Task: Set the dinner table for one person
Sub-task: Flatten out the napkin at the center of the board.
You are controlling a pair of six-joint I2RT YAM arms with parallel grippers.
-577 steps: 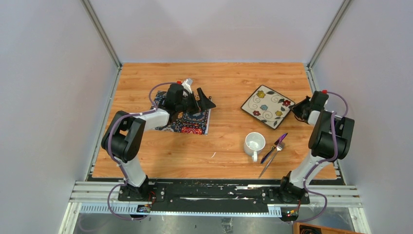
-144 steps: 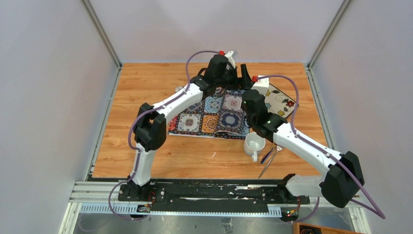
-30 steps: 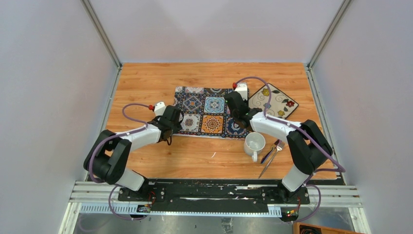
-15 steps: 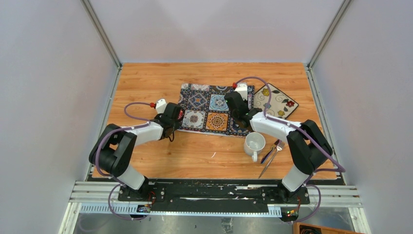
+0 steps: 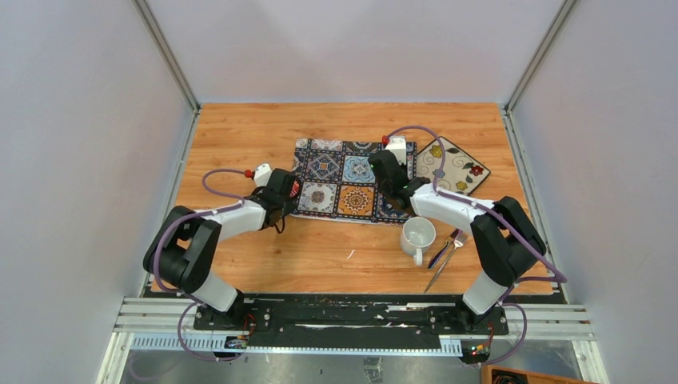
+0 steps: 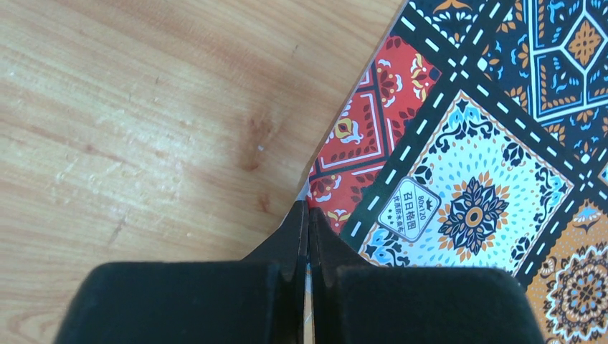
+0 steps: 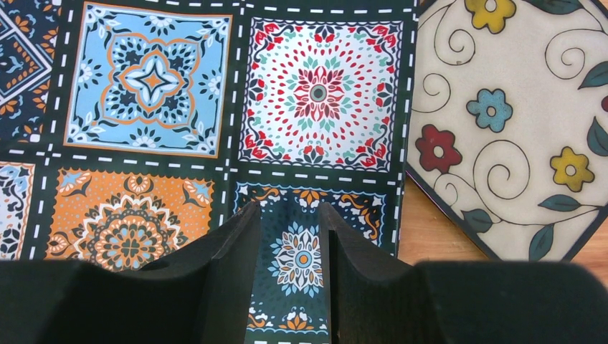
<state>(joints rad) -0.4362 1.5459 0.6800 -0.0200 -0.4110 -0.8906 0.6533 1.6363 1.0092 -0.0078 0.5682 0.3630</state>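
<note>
Spanning the whole scene below everything, wood-grain counter. Spread flat at its middle, tiled placemat, right edge against floral plate. Near right, white mug. Clamped on the placemat's near-left corner, left hand; slightly apart over the near-right edge, right hand.

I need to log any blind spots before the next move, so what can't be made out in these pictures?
Pinched corner: left wrist view, hidden inside the shut left gripper.
Placemat's near edge: right wrist view, covered by the right gripper fingers.
Plate: right wrist view, cut off by the frame edge.
Fork and knife: top view, too small to tell if touching.
</note>
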